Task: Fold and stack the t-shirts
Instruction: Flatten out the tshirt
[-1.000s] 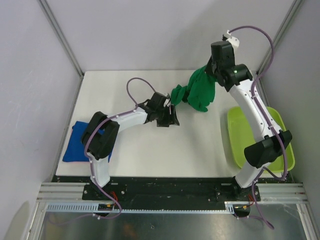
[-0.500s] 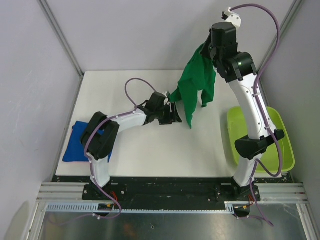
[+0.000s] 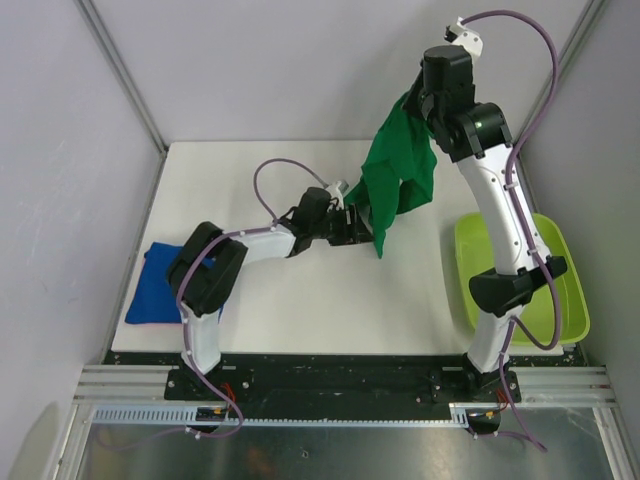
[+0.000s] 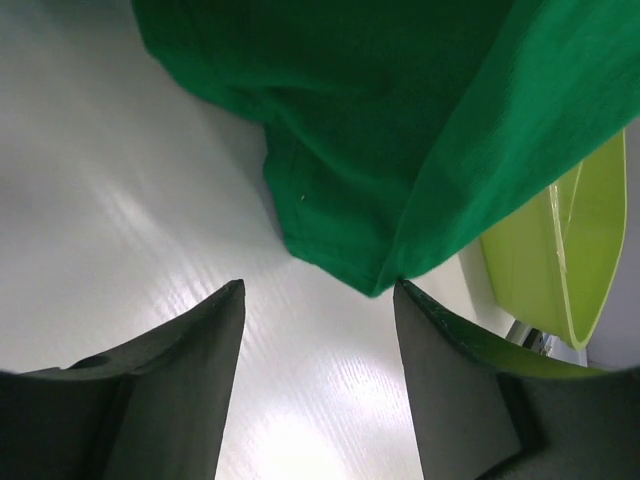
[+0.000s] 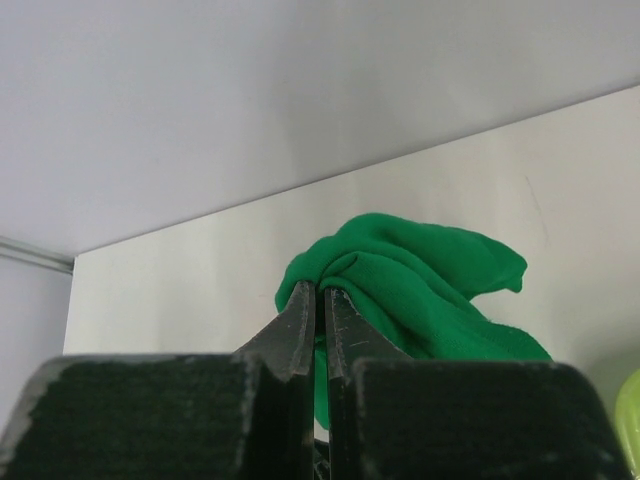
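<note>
The smooth white table [image 3: 260,300] has a faint sheen and fills the middle of the top view. At the table's right edge sits a rigid, glossy lime-green tub [image 3: 468,262] with rounded corners. High over the table's far right part hangs the dark green t-shirt [image 3: 398,178] — soft cloth in long folds, tapering to a low corner. At the table's near left edge lies the royal blue t-shirt [image 3: 150,285], a flat folded rectangle with a thin pink edge. The right gripper [image 5: 320,292] pinches a bunched ridge of green cloth, its fingers pressed together. The left gripper [image 4: 318,290] is spread wide low over the table — the hem corner hangs at its tips, and whether they touch I cannot tell.
</note>
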